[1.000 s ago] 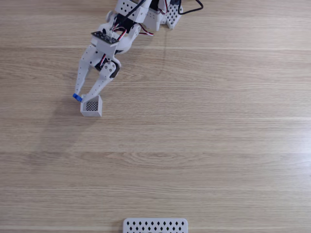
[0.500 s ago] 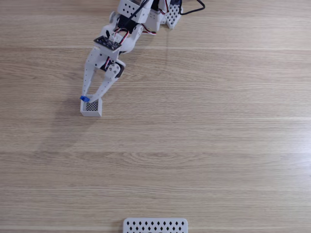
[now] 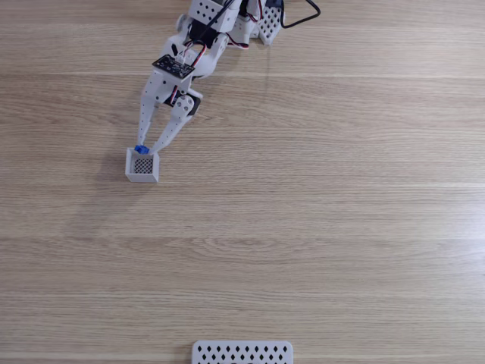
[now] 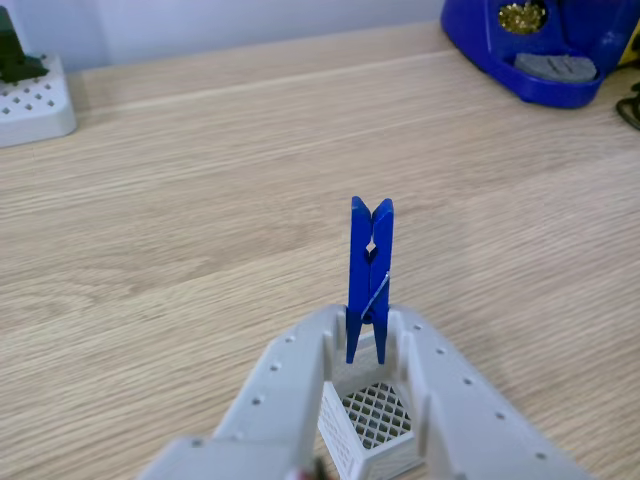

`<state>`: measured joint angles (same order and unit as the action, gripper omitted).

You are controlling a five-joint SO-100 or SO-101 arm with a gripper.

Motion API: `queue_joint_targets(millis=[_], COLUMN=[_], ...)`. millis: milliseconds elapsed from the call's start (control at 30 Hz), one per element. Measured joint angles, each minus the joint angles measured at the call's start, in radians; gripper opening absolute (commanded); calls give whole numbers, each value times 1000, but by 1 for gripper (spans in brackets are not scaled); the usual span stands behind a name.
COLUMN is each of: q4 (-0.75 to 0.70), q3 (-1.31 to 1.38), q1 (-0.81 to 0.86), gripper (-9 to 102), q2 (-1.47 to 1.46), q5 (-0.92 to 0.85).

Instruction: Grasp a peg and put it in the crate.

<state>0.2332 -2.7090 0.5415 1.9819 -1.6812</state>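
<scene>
The hand (image 4: 368,335) is clenched on the blue peg (image 4: 369,270), which stands upright between its fingertips, long axis vertical, with the white crate (image 4: 372,425) open directly beneath the hand on the tabletop (image 4: 200,200).

Bare table (image 3: 318,227) surrounds the crate (image 3: 142,166); the perforated panel (image 3: 242,353) lies well apart.

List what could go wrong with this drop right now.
1. The peg stands upright in the gripper and looks taller than the crate, so once released it may tip over the rim.
2. In the fixed view the peg sits at the crate's back edge, not its middle; it could land outside.
3. The fingertips are over the crate's back edge and might nudge it.
</scene>
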Motion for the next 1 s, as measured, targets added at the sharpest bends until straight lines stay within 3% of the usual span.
queue_joint_targets(millis=[833, 1000], q4=[0, 0], q3=[67, 67], q1=[55, 66], gripper=[0, 7], q2=[-158, -158], q5=[0, 0])
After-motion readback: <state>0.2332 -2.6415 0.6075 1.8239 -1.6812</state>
